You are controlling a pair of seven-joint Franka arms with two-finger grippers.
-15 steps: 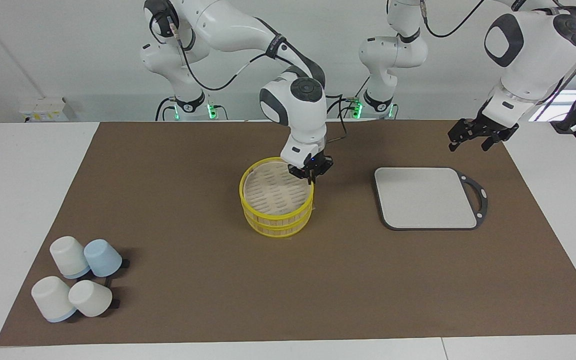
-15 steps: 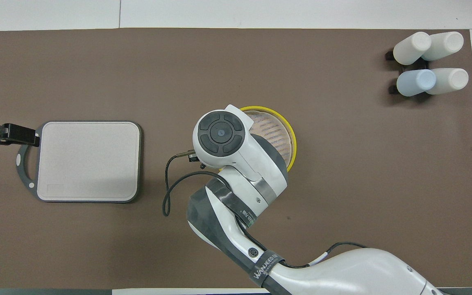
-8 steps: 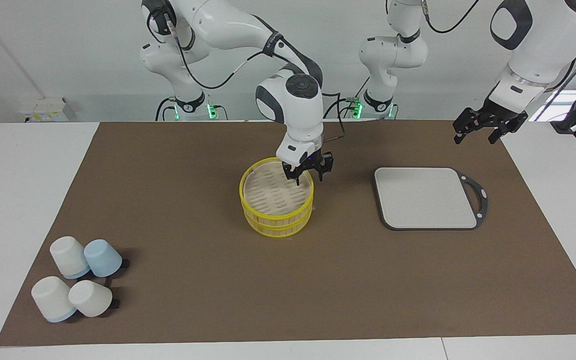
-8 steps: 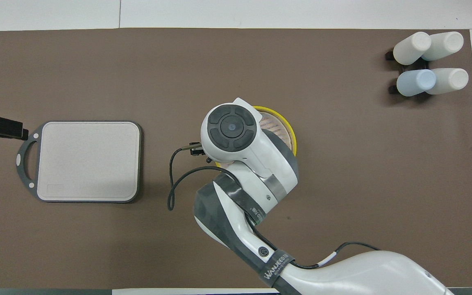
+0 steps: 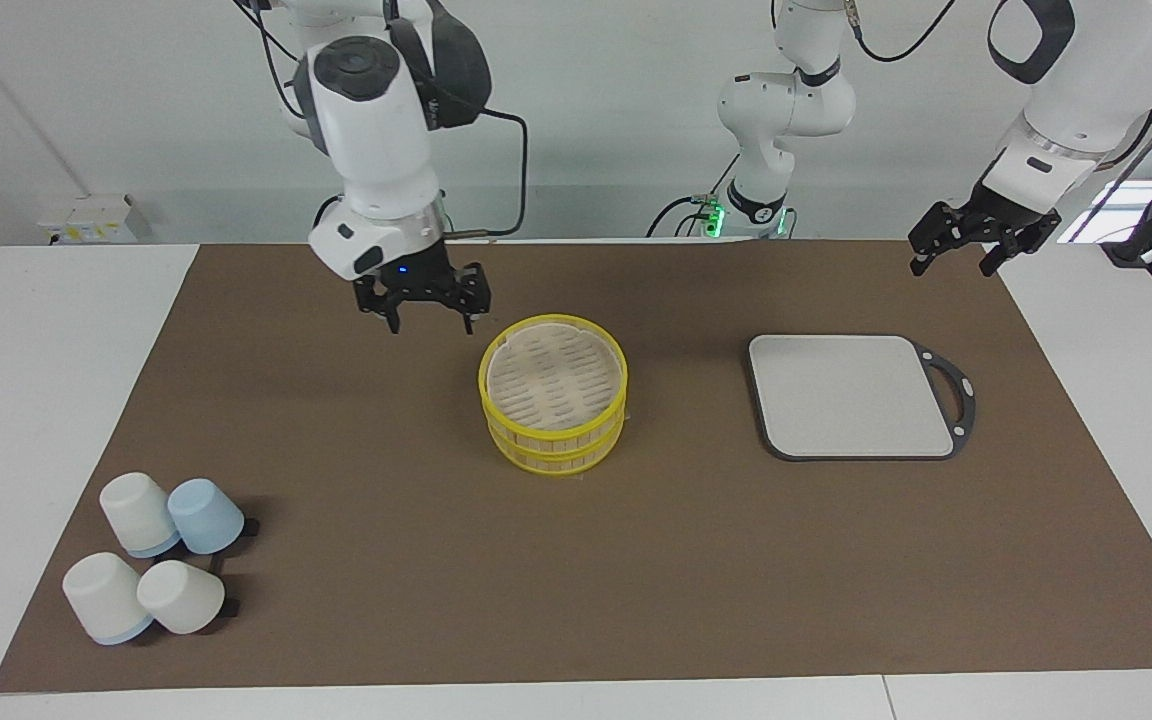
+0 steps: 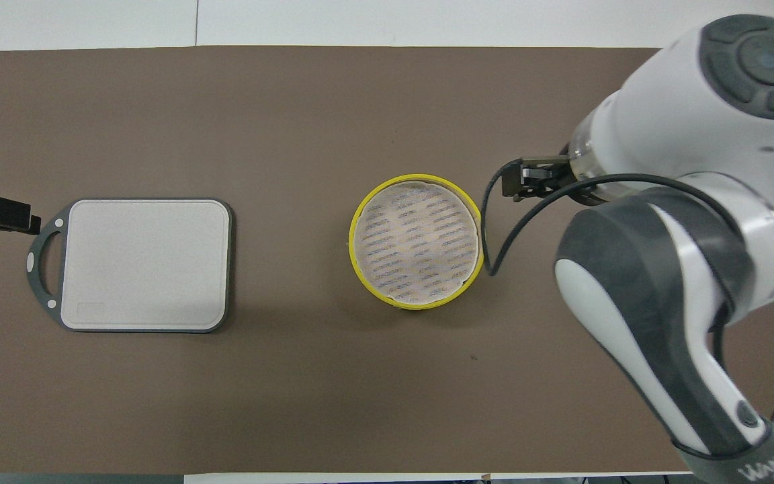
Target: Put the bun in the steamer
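Yellow-rimmed steamer (image 5: 553,395) stands lidded, beige slats on top

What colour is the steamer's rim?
Yellow, on the steamer; clearest in the overhead view.

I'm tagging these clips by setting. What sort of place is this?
Probably a robotics lab set up for kitchen tasks: two Franka arms at a table with a brown mat, a steamer, a grey board and cups.
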